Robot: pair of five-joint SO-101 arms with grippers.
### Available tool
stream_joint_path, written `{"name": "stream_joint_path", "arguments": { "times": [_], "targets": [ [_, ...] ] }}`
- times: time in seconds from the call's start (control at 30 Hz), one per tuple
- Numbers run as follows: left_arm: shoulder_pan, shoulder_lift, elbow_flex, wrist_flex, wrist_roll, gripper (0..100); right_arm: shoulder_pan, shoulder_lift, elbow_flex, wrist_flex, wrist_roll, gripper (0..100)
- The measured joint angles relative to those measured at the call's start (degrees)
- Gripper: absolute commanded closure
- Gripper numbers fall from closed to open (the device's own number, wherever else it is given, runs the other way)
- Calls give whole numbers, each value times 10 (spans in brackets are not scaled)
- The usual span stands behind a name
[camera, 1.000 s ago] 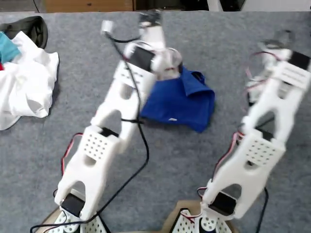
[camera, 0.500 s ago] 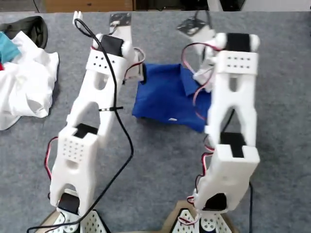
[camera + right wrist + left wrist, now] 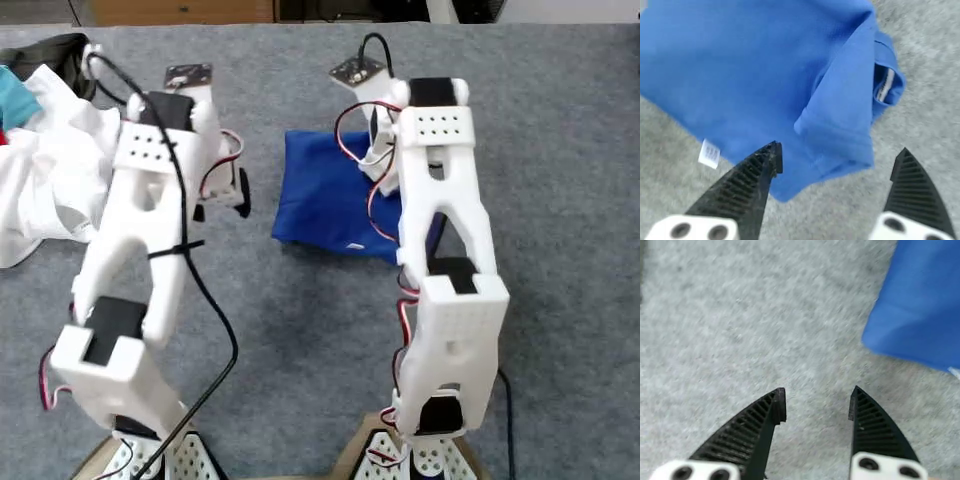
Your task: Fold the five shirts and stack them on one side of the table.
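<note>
I am holding my right gripper (image 3: 839,150) wide open directly over the folded blue shirt (image 3: 330,200), which is lying mid-table (image 3: 560,150) toward the far edge, while my left gripper (image 3: 817,392), also open, is hovering farther off, just beside the shirt's left side.

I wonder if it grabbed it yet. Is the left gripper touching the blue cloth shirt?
Apart. In the left wrist view the left gripper hangs with fingers open over grey carpet, with carpet showing between them and the blue cloth shirt.
</note>
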Motion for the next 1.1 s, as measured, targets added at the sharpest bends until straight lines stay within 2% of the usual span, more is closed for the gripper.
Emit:
{"name": "stream_joint_path", "arguments": {
  "times": [0.3,0.57,0.87,1.1],
  "targets": [
    [-44,-28,49,0,-23,787,0,55,0,-40,-46,652],
    [-46,-28,49,0,-23,787,0,85,0,-90,-50,875],
    [-46,-28,49,0,-23,787,2,89,0,-106,-61,882],
    [-46,-28,49,0,-23,787,47,89,-30,-105,-61,903]
  ]
}}
